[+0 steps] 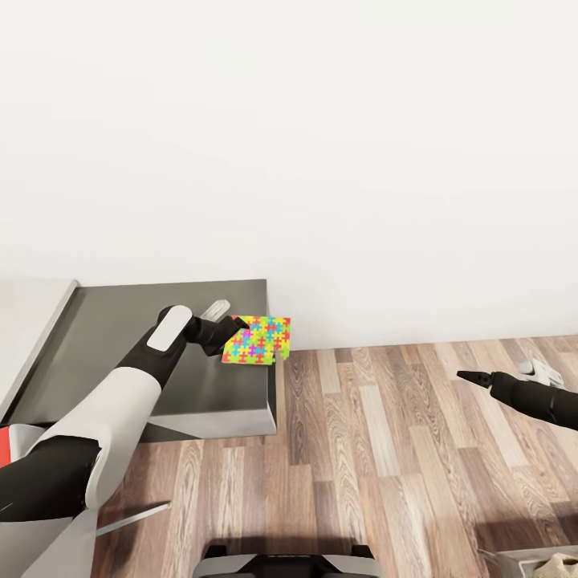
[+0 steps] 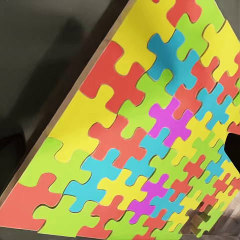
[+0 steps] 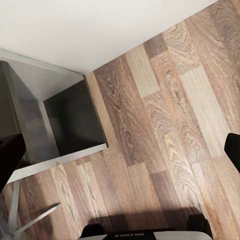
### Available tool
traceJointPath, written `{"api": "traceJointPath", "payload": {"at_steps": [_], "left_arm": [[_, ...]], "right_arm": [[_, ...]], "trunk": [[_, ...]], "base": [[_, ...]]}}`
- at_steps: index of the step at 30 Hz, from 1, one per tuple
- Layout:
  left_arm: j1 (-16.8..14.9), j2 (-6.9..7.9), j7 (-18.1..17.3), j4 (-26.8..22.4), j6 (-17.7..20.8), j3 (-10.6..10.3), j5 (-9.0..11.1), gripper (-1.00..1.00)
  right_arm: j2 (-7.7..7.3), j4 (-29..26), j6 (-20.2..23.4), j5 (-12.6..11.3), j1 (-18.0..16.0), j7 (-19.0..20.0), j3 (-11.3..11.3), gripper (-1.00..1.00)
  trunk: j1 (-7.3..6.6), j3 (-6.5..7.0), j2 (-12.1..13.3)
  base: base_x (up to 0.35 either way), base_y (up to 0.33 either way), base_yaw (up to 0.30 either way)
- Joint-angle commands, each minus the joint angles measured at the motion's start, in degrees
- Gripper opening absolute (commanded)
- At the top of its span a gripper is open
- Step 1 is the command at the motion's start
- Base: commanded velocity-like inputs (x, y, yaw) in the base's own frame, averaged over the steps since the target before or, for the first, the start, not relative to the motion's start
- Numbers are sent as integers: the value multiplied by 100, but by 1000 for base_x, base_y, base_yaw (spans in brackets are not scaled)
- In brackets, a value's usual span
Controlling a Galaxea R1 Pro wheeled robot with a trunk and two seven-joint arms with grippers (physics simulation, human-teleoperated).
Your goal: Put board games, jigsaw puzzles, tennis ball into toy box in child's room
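Jaws, left: left gripper (image 1: pixel 233 331) is open at the left side of the jigsaw puzzle (image 1: pixel 258 339), not clamped on it. The fingertips show wide apart at the left and right edges of the left wrist view.
Jaws, right: right gripper (image 1: pixel 470 376) is out over the wood floor (image 1: pixel 385 449) on the right with nothing in it. The tips look close together in the head view, but honestly I can't tell if they're apart or together.
Puzzle: the square one with the yellow, pink, blue and green piece pattern. It's resting on the far-right corner of the dark grey-topped cabinet (image 1: pixel 160 321) and poking out past its right edge. In the left wrist view the puzzle (image 2: pixel 150 135) is right up against the camera, dark cabinet top behind it.
Toy box: can't spot it from here, same for the board games and the tennis ball.
Surroundings: plain white wall (image 1: pixel 321 144) behind, cabinet on the left, floor everywhere else.
Progress: I'd say early-to-middle, this puzzle not in hand and not dropped off yet. It needs carrying to the toy box and letting go inside. How many of the other toys are already in, these views don't say.
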Motion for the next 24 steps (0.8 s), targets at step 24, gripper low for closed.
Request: {"api": "traceJointPath", "payload": {"at_steps": [24], "left_arm": [[162, 293, 50, -350, 36, 192, 103, 100]], "right_arm": [[13, 56, 21, -23, 3, -56, 8, 100]], "trunk": [[3, -8, -10]], "base": [[0, 0, -4]]}}
